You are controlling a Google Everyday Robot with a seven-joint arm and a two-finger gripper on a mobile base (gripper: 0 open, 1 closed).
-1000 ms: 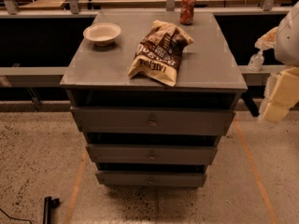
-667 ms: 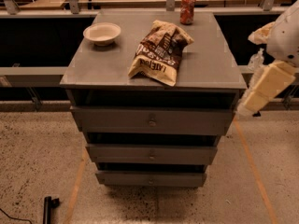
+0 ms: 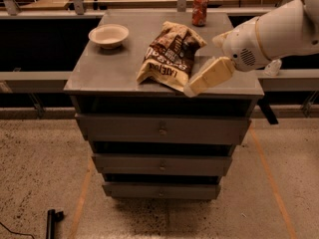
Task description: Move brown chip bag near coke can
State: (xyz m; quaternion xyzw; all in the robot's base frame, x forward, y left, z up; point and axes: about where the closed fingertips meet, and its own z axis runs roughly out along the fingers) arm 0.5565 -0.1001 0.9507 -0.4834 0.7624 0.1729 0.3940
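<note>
**Foreground.** The grey metal desk (image 3: 114, 68) with three front drawers stood on the speckled floor. Its position matched the earlier frames.

**Hand.** A second earlier, the cream-coloured hand (image 3: 198, 85) hung outside the desk's right edge, well apart from every item. At this moment it had swung inward on the white arm (image 3: 279, 31) and sat over the desk's front right corner. Its tip was well above the surface, just beside the near right corner of the bag. Contact with the bag could not be confirmed. The hand was open.

**Task item.** The crinkled dark brown chip bag with cream-tan ends (image 3: 169, 56) lay flat near the middle of the desk, its long axis running from front left to rear right. It had not shifted between frames.

**Other items.** The shallow cream bowl (image 3: 108, 35) rested on the rear left part of the desk, clear of the bag. It was likewise unmoved.

**Target.** The small red coke can with a silvery top (image 3: 200, 9) stood upright at the far edge, right of centre. It was beyond the bag's rear end and separated from it by bare surface.

**Assessment.** Only the arm had moved. The approach phase appeared nearly complete, while the grasp and the transfer toward the can were not yet done.
</note>
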